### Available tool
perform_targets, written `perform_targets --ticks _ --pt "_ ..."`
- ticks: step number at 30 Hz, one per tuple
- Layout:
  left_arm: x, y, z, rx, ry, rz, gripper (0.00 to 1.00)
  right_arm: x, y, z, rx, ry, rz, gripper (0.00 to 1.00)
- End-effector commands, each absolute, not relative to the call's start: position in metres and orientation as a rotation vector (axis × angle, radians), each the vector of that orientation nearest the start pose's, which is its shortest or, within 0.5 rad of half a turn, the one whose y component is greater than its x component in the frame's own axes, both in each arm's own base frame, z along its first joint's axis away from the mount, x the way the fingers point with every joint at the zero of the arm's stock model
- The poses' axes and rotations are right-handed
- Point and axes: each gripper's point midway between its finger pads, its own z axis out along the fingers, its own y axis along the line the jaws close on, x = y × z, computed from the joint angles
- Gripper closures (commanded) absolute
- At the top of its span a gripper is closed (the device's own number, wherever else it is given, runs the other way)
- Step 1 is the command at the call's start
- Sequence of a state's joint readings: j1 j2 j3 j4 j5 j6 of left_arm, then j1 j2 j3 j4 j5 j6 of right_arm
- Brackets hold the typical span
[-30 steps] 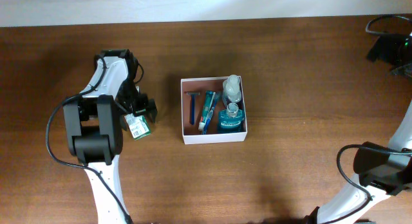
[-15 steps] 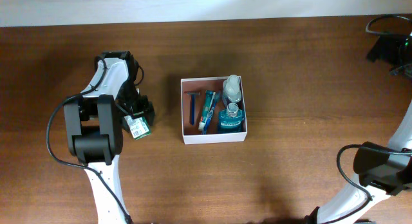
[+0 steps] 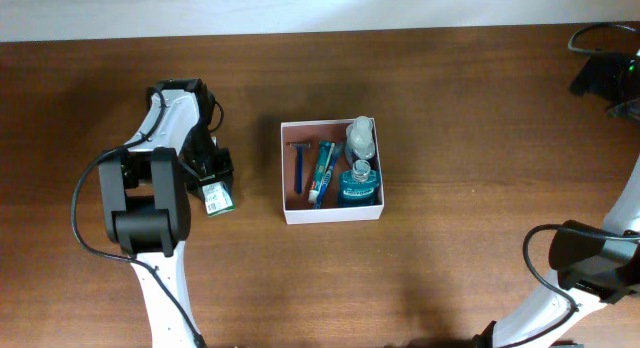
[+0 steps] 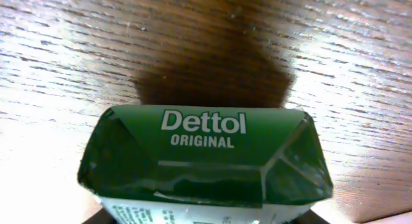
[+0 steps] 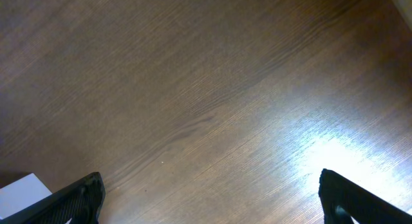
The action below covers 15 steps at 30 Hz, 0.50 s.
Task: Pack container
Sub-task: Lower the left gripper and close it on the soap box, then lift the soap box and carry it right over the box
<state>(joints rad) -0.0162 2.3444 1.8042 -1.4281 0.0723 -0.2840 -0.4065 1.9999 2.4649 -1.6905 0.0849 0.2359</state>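
The container (image 3: 333, 212) is a square white-walled box at the table's middle. It holds a blue razor (image 3: 297, 169), a toothpaste tube (image 3: 322, 168), a clear bottle (image 3: 361, 136) and a blue bottle (image 3: 358, 182). My left gripper (image 3: 214, 178) is to the container's left, shut on a green Dettol soap bar (image 3: 217, 197) lying on the table. The soap bar (image 4: 205, 153) fills the left wrist view, with dark fingers at its lower corners. My right gripper (image 5: 209, 198) is open and empty over bare wood; it also shows at the far right of the overhead view (image 3: 596, 78).
The container's white corner (image 5: 22, 188) shows at the lower left of the right wrist view. The left arm's dark links (image 3: 145, 198) lie left of the soap. The table's far edge meets a white wall (image 3: 300, 8).
My left gripper's fingers have drawn in from wide apart onto the soap bar's sides. The soap has turned slightly. The right arm has not moved.
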Motion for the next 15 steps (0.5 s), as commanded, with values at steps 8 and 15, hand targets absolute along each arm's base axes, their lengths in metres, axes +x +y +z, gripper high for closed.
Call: perform_targets --ticks 8,15 --pt "0.359 -0.01 0.024 -0.513 3.489 0.041 0.75 0.364 -0.175 0.297 0.909 2.615 -0.16 0.01" --pt "0.402 -0.018 0.09 -0.504 3.326 -0.076 0.75 0.364 -0.175 0.297 0.909 2.615 -0.16 0.01"
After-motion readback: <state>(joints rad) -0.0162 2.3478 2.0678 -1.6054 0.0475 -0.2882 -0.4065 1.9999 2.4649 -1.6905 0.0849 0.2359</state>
